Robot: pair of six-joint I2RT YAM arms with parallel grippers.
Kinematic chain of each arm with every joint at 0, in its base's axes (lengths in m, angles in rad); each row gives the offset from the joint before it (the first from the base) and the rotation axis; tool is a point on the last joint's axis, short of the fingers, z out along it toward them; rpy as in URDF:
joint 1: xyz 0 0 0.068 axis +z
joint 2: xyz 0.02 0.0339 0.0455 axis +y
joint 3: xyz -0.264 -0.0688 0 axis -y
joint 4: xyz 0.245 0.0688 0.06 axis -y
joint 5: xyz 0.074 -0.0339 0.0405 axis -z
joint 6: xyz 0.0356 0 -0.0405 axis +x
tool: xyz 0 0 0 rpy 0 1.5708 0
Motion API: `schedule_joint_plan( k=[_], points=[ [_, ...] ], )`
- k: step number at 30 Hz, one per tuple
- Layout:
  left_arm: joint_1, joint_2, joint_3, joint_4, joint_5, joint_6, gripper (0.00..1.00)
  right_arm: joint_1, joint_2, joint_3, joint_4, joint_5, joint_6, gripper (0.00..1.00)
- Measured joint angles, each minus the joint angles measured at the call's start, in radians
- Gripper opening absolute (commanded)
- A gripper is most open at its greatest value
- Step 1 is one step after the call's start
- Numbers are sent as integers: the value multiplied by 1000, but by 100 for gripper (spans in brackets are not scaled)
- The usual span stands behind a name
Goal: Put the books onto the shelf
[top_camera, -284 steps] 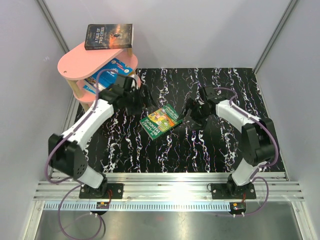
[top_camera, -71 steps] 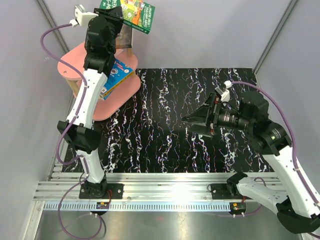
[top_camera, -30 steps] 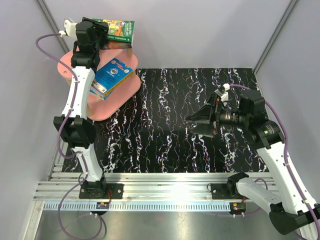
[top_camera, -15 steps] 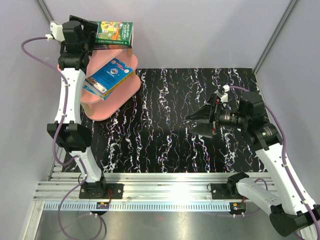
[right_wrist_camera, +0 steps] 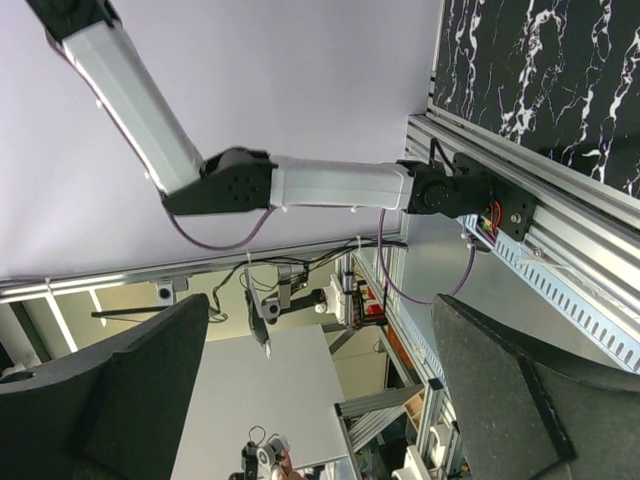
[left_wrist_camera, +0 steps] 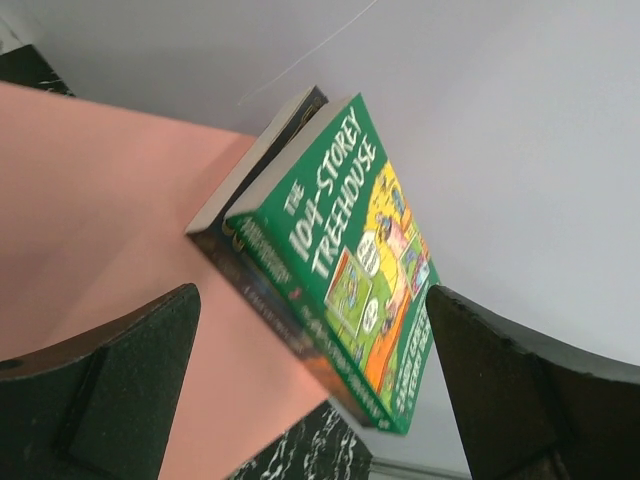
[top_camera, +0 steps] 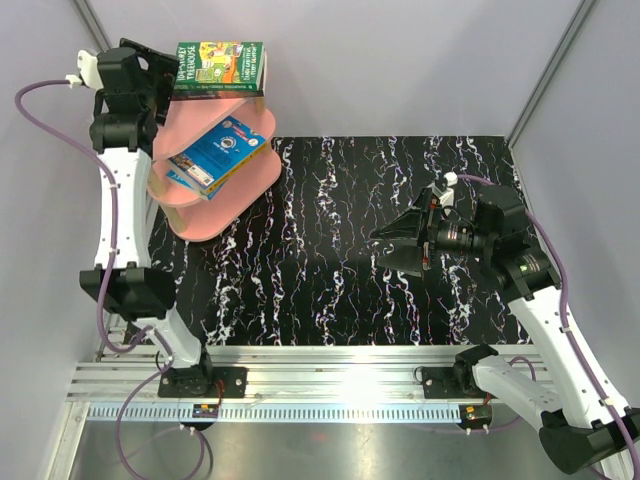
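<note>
The pink shelf (top_camera: 212, 213) stands at the far left corner. A green book (top_camera: 220, 66) lies flat on a dark book (left_wrist_camera: 262, 300) on the top board (left_wrist_camera: 90, 200). On the middle board rests a blue book (top_camera: 222, 148). My left gripper (top_camera: 160, 72) is raised just left of the green book (left_wrist_camera: 350, 240), open, its fingers apart from the book. In the left wrist view the left gripper (left_wrist_camera: 310, 400) has both books ahead of its wide jaws. My right gripper (top_camera: 392, 248) hovers open over the mat with nothing in it; the right gripper (right_wrist_camera: 320, 400) faces the left wall.
A black marbled mat (top_camera: 330, 260) covers the table. Grey walls close in on three sides. An aluminium rail (top_camera: 330, 375) runs along the near edge. The left arm (top_camera: 125, 210) stands tall beside the shelf.
My left gripper has opened, let go of the green book, and drawn back to the left. The book now rests on the dark one. The right arm has risen.
</note>
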Motion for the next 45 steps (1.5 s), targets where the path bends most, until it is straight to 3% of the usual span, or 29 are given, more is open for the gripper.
schedule_joint_plan(
  k=[6, 9, 16, 21, 29, 34, 37, 45],
  points=[
    [-2, -258, -220, -24, -32, 73, 99, 0, 7, 0, 5, 9, -15, 100],
    [-2, -424, -399, 6, -31, 107, 99, 0, 24, 11, -11, 24, -50, 100],
    [-21, -691, -802, 5, 3, 189, 99, -2, 57, 225, -183, 192, -290, 100],
    [-72, -864, -1117, -11, -9, 295, 99, -4, 10, 277, -248, 308, -424, 100],
    [-127, -1211, -1582, 228, -148, 566, 99, -5, -145, 243, -286, 466, -499, 100],
    [-127, -1236, -1828, 447, -152, 724, 99, -5, -255, 187, -286, 530, -514, 100],
    [-127, -1177, -1894, 567, -154, 801, 99, -5, -300, 153, -289, 571, -520, 100],
    [-127, -819, -1949, 1038, -148, 938, 99, -5, -360, 190, -407, 723, -526, 100]
  ],
)
